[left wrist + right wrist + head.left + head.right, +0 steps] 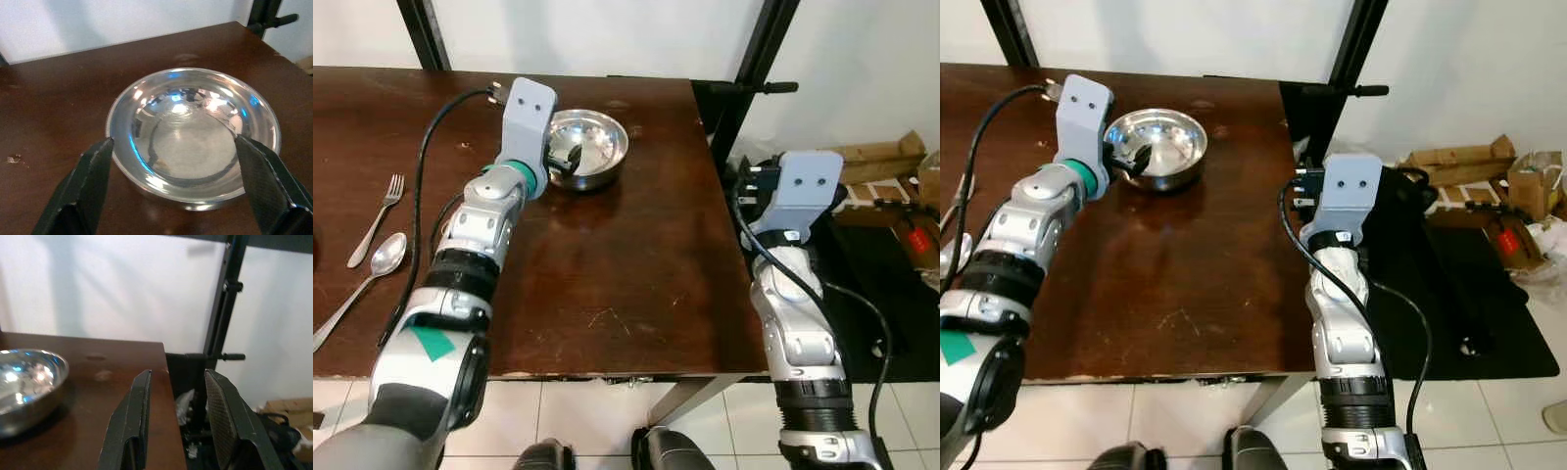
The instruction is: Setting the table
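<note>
Left wrist view: your left gripper (178,188) is at the near left side of the bowl (193,134) near the table's (636,264) far right corner, fingers spread wide, gripping nothing. Close off-centre and the slick rim could skid away.

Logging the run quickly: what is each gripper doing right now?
Left gripper: open, right finger over the round shiny steel bowl on the dark wooden table.
Right gripper: open, holding nothing, beside the table's right edge.
</note>
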Available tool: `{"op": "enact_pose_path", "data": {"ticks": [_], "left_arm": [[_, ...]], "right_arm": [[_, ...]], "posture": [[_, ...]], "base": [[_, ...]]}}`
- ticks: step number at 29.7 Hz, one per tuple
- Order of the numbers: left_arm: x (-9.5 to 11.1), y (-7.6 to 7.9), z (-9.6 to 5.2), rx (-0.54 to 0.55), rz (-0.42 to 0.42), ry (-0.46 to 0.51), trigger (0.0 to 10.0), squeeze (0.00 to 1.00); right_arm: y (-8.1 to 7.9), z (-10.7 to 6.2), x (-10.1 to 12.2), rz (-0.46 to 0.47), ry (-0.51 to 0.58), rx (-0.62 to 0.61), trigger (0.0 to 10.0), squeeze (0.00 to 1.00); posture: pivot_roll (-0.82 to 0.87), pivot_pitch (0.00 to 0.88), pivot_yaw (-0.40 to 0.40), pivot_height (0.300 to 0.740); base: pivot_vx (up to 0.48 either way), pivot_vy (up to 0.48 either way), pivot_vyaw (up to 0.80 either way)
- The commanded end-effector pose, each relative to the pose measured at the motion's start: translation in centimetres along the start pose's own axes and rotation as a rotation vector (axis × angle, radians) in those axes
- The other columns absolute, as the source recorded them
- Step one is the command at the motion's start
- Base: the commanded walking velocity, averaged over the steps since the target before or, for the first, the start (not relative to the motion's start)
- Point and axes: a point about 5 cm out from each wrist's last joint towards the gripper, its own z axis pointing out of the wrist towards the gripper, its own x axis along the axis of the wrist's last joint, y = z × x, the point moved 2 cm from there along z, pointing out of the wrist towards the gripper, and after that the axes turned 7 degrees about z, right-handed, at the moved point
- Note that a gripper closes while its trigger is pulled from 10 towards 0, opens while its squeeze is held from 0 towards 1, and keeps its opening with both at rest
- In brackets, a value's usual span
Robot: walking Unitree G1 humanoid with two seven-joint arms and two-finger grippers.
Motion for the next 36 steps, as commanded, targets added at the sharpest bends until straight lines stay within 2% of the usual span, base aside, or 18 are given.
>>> {"op": "enact_pose_path", "data": {"ticks": [1,5,8,11,12,13,14,15,17,19,21,24,25,27,31,34,35,36], "left_arm": [[-0.4,0.1,0.1,0.0,-0.015,-0.021,10.0,1.0],[-0.1,0.1,0.4,0.014,-0.062,-0.038,10.0,1.0],[0.3,0.0,0.8,0.049,-0.132,-0.061,10.0,1.0],[0.3,0.0,0.8,0.049,-0.132,-0.061,10.0,1.0],[0.3,0.0,0.8,0.056,-0.157,-0.071,10.0,0.22],[0.3,0.0,0.8,0.056,-0.157,-0.071,10.0,0.22],[0.4,-0.1,1.0,0.066,-0.191,-0.079,10.0,0.0],[0.4,-0.1,1.0,0.066,-0.191,-0.079,10.0,0.0],[0.6,-0.1,1.2,0.081,-0.258,-0.093,10.0,0.0],[0.6,-0.1,1.2,0.081,-0.258,-0.093,10.0,0.0],[0.6,0.0,1.4,0.099,-0.376,-0.118,10.0,0.0],[0.6,0.0,1.4,0.111,-0.424,-0.13,10.0,0.0],[0.5,0.1,1.5,0.12,-0.473,-0.142,10.0,0.0],[0.5,0.1,1.5,0.12,-0.473,-0.142,10.0,0.0],[-0.1,0.5,1.5,0.135,-0.556,-0.199,10.0,0.0],[-0.4,0.5,1.4,0.137,-0.565,-0.212,10.0,0.0],[-0.7,0.6,1.4,0.135,-0.564,-0.228,8.7,0.0],[-0.7,0.6,1.4,0.135,-0.564,-0.228,8.7,0.0]], "right_arm": [[0.0,0.0,0.0,-0.002,-0.008,-0.001,10.0,0.0],[-0.3,-0.3,0.1,0.005,-0.009,0.007,10.0,0.0],[-0.7,-0.9,0.0,0.017,-0.018,0.01,10.0,0.0],[-0.7,-0.9,0.0,0.017,-0.018,0.01,10.0,0.0],[-0.7,-1.0,0.0,0.02,-0.021,0.009,10.0,0.0],[-0.7,-1.0,0.0,0.02,-0.021,0.009,10.0,0.0],[-0.8,-1.4,-0.1,0.024,-0.029,0.007,10.0,0.0],[-0.8,-1.4,-0.1,0.024,-0.029,0.007,10.0,0.0],[-0.9,-2.0,-0.2,0.029,-0.04,0.003,10.0,0.0],[-0.9,-2.0,-0.2,0.029,-0.04,0.003,10.0,0.0],[-0.9,-2.6,-0.3,0.033,-0.054,-0.005,10.0,0.0],[-0.9,-2.8,-0.4,0.034,-0.062,-0.008,10.0,0.0],[-0.8,-3.0,-0.6,0.034,-0.071,-0.011,10.0,0.0],[-0.8,-3.0,-0.6,0.034,-0.071,-0.011,10.0,0.0],[-0.7,-3.3,-0.8,0.033,-0.089,-0.016,10.0,0.0],[-0.7,-3.3,-0.8,0.033,-0.091,-0.017,10.0,0.0],[-0.6,-3.3,-0.8,0.034,-0.092,-0.018,10.0,0.0],[-0.6,-3.3,-0.8,0.034,-0.092,-0.018,10.0,0.0]], "posture": [[-0.03,0.02,0.026,0.74],[-0.02,0.065,0.036,0.74],[-0.02,0.098,0.04,0.74],[-0.02,0.098,0.04,0.74],[-0.02,0.105,0.042,0.74],[-0.02,0.105,0.042,0.74],[-0.02,0.137,0.054,0.74],[-0.02,0.137,0.054,0.74],[-0.02,0.151,0.061,0.74],[-0.02,0.151,0.061,0.74],[-0.02,0.192,0.069,0.74],[-0.02,0.198,0.069,0.74],[-0.03,0.202,0.07,0.74],[-0.03,0.202,0.07,0.74],[-0.03,0.22,0.073,0.74],[-0.03,0.22,0.073,0.74],[-0.03,0.22,0.073,0.74],[-0.03,0.22,0.073,0.74]], "base": [[0.0,0.0,0.0],[0.0,0.0,0.0],[0.0,0.0,0.0],[0.0,0.0,0.0],[0.0,0.0,0.0],[0.0,0.0,0.0],[0.0,0.0,0.0],[0.0,0.0,0.0],[0.0,0.0,0.0],[0.0,0.0,0.0],[0.0,0.0,0.0],[0.0,0.0,0.0],[0.0,0.0,0.0],[0.0,0.0,0.0],[0.0,0.0,0.0],[0.0,0.0,0.0],[0.0,0.0,0.0],[0.0,0.0,0.0]]}}
